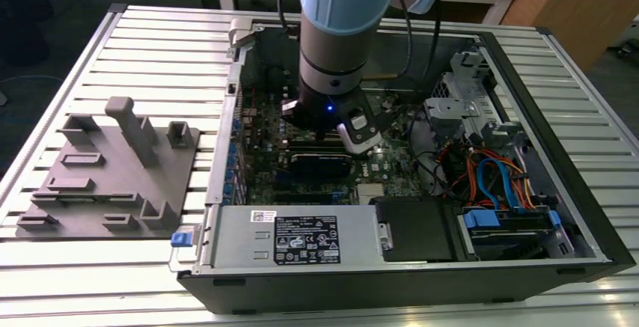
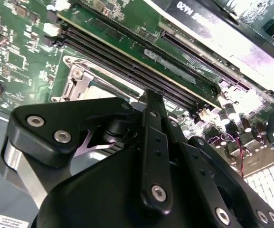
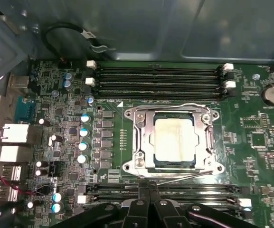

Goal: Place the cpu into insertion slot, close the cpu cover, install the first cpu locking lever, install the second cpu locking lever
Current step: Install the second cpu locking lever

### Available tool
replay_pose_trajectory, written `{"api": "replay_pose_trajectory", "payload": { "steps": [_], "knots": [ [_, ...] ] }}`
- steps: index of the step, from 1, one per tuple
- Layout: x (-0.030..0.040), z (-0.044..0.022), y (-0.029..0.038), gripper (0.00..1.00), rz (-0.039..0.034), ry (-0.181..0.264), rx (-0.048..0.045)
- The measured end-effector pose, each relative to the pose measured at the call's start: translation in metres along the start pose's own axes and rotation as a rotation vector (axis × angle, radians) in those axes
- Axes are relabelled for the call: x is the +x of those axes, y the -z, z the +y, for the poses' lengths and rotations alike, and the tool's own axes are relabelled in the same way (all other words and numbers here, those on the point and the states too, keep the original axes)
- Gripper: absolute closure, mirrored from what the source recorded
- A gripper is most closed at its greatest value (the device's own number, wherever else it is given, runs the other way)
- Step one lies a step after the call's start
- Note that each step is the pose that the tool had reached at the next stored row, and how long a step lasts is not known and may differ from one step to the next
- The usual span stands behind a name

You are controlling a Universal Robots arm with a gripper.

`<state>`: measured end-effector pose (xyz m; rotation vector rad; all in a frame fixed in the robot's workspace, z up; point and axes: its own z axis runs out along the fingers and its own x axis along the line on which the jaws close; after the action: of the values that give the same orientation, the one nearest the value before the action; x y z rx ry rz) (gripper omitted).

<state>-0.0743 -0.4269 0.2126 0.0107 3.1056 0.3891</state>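
In the first wrist view, capacitors (image 3: 84,137) stand to one side of the board. Beside them the cpu (image 3: 174,140) lies flat in the insertion slot (image 3: 141,142), with the cpu cover (image 3: 148,164) closed down around it — its window frames the chip's pale top. A thin locking lever (image 3: 179,177) runs along the socket edge nearest the gripper (image 3: 148,187), whose fingers are pressed together, holding nothing, just short of that lever, between it and the memory slots (image 3: 184,194).
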Motion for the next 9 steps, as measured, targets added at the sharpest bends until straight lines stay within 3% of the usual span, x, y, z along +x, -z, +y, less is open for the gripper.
{"api": "replay_pose_trajectory", "payload": {
  "steps": [9],
  "knots": [
    [0.0054, -0.0026, -0.0084, 0.89, 0.0001, 0.0, -0.0183]
  ]
}}
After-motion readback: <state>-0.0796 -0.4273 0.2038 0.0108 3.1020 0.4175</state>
